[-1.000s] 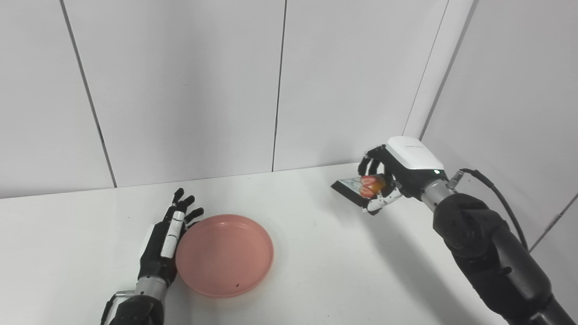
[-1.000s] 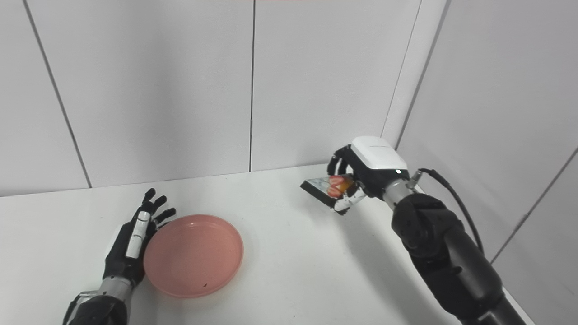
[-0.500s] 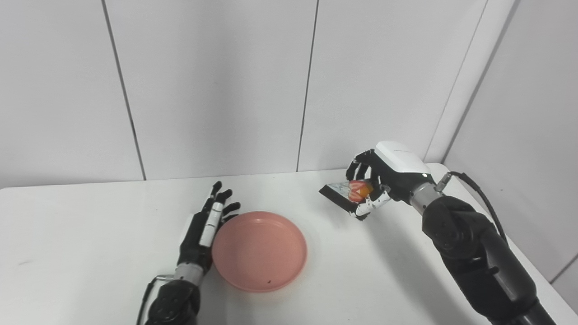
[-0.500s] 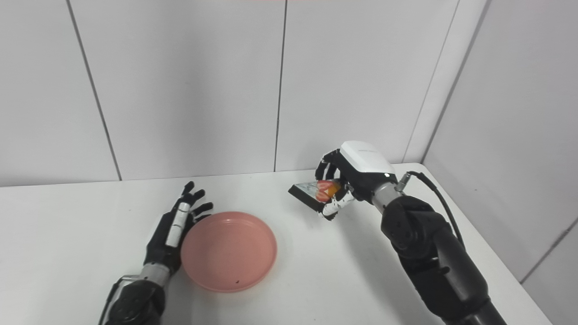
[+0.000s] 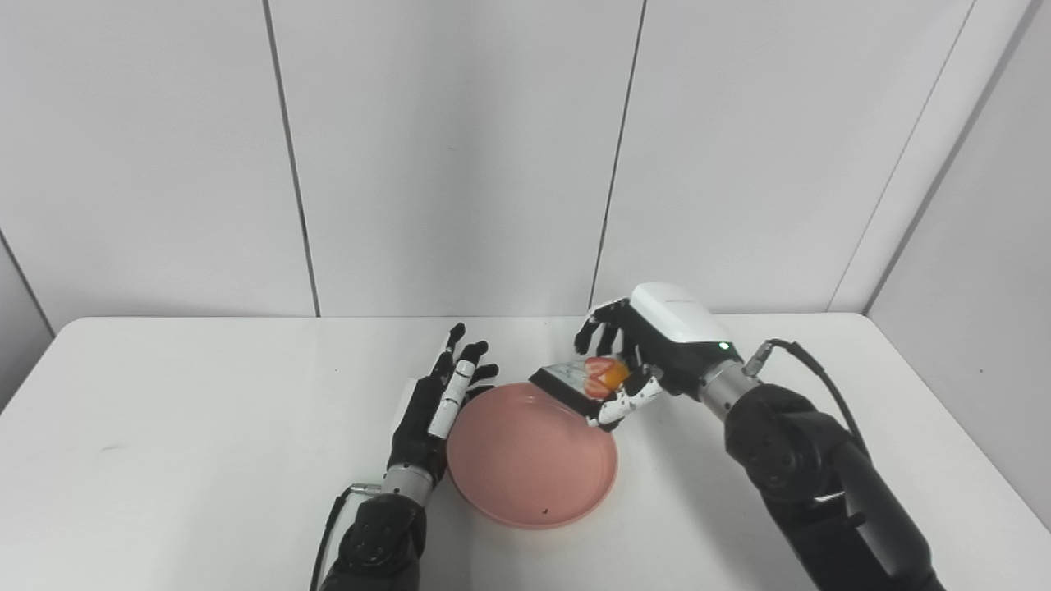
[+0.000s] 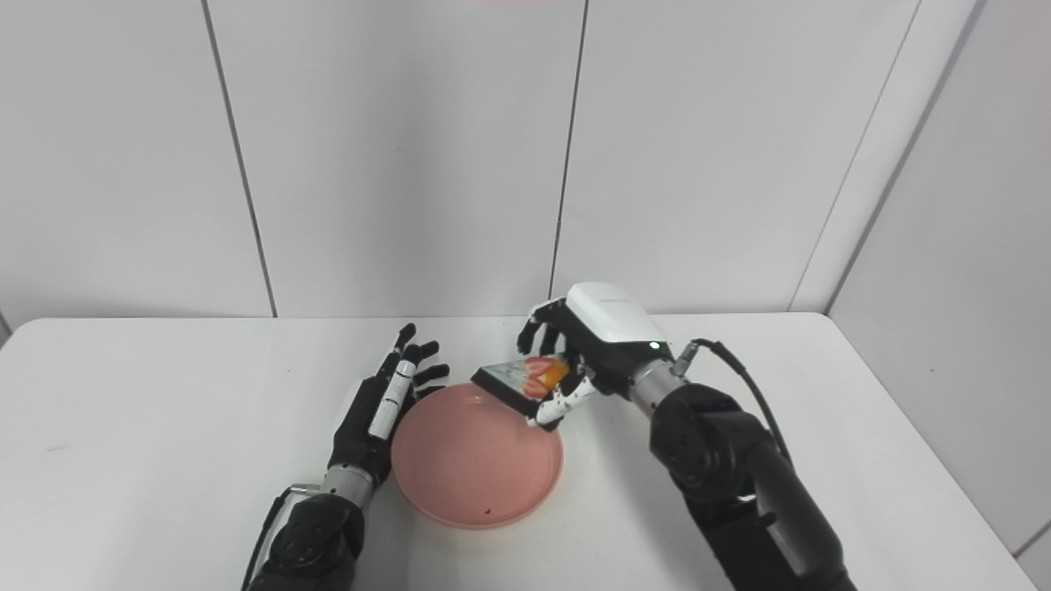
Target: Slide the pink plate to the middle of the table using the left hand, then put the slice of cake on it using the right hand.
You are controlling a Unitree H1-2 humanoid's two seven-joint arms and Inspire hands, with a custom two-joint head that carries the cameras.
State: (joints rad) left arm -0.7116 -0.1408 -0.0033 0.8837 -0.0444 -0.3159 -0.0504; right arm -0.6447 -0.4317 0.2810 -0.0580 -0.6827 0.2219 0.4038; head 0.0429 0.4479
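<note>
Right robot hand (image 5: 636,361) clenched around cake slice (image 5: 579,380), held over pink plate (image 5: 531,455) rim at 1 o'clock. Left robot hand (image 5: 435,402) flat, fingers spread, touching plate's 9 o'clock edge. Plate mid-desk (image 5: 164,427).

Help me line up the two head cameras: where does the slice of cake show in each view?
Left eye view: slice of cake right of centre, held by the right hand over the pink plate's far rim.
Right eye view: slice of cake at centre.
Shared landmark: the pink plate.
</note>
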